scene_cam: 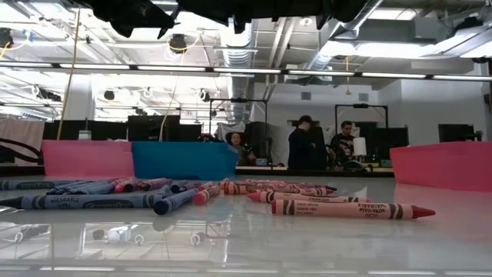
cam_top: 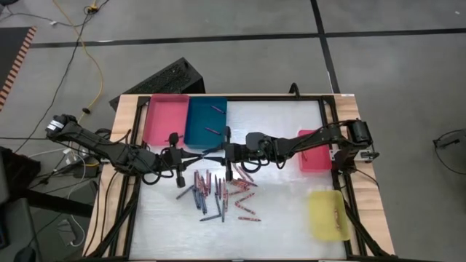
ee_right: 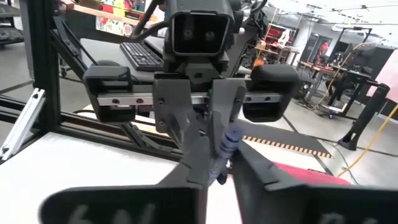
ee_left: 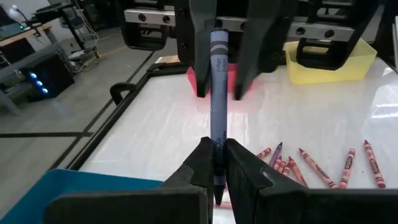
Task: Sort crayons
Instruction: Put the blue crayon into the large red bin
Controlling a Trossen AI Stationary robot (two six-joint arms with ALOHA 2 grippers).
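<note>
1. One grey-blue crayon point(ee_left: 218, 93) in mid-air over the table point(cam_top: 284, 124), pinched at one end by the left gripper point(ee_left: 215, 149), other end inside the right gripper point(ee_right: 219, 163); grip there impossible to tell.
2. Hand-over under way; next, likely a firm right-side hold before any left release.
3. Four trays: pink point(cam_top: 156, 120), blue point(cam_top: 198, 116), red point(cam_top: 314, 161), yellow point(cam_top: 324, 211). Two crayons in blue, one in yellow, some twenty loose crayons point(cam_top: 218, 189) heaped.
</note>
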